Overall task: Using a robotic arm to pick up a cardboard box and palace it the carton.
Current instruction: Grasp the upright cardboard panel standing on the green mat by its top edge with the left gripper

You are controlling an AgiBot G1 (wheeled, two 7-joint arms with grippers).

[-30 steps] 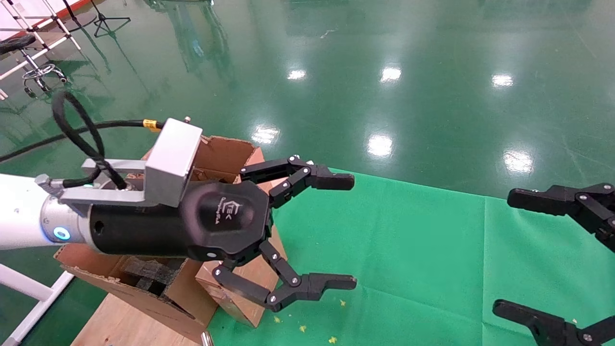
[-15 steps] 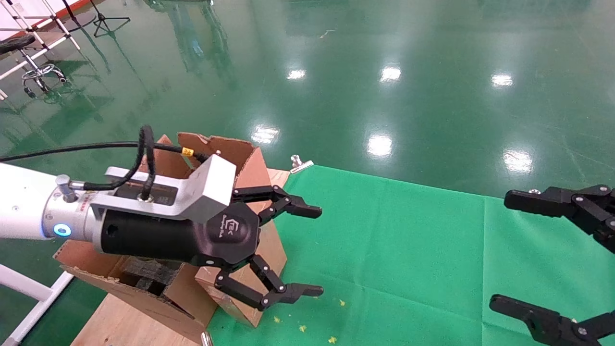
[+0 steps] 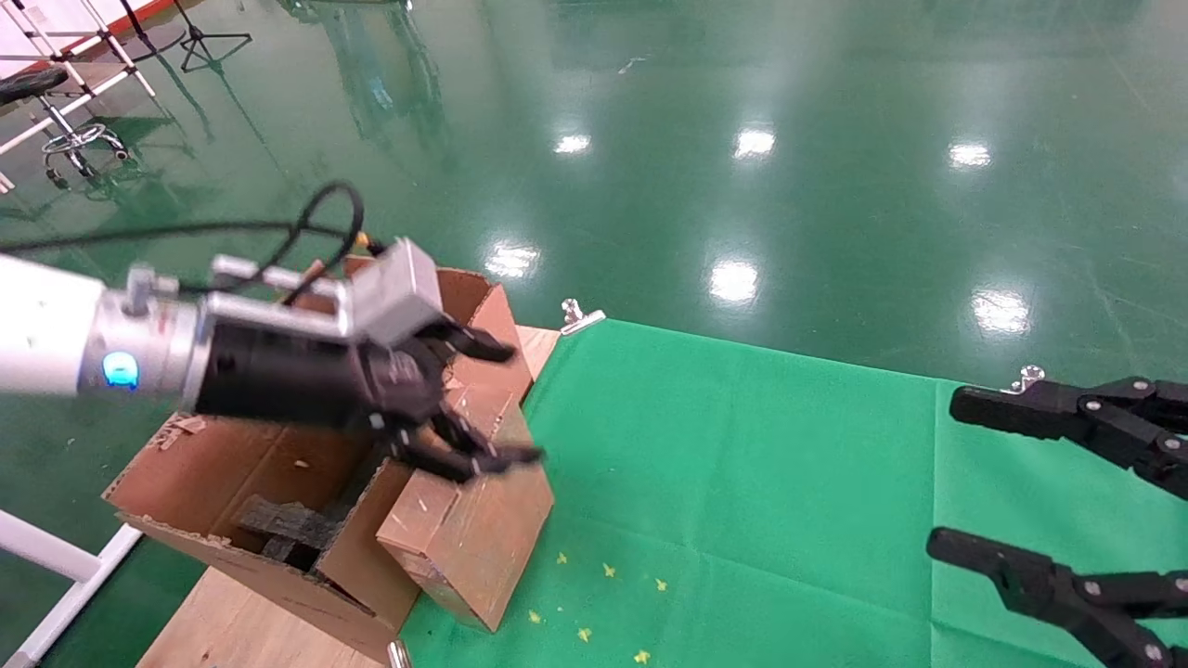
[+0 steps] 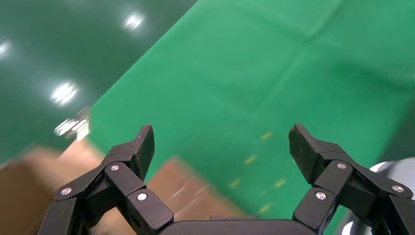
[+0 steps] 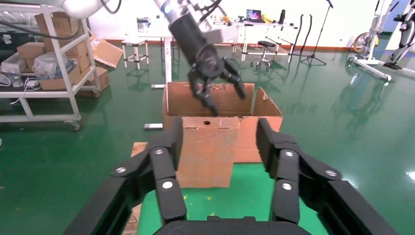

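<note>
The cardboard box (image 3: 469,533), a flat reddish-brown slab, stands upright against the right side of the carton (image 3: 200,468). In the right wrist view the cardboard box (image 5: 205,152) shows a small round hole in its upper edge, with the carton (image 5: 178,100) behind it. The white left arm's gripper (image 3: 512,405) hovers open just above the box's upper end, holding nothing. In the left wrist view that gripper (image 4: 221,144) has only blurred box (image 4: 193,196) and green cloth beneath it. My right gripper (image 3: 949,473) stands open over the cloth at the far right, facing the box (image 5: 219,137).
A green cloth (image 3: 761,482) covers the table, with yellow scraps near the box. A metal clamp (image 3: 577,315) grips the cloth's far corner. Bare wood (image 3: 241,622) shows at the near left. Dark foam (image 3: 283,524) lies inside the carton. Glossy green floor lies beyond.
The left gripper has drawn back to the left and away from me, ending over the box's upper end. More of the box shows now. The right gripper shifted slightly.
</note>
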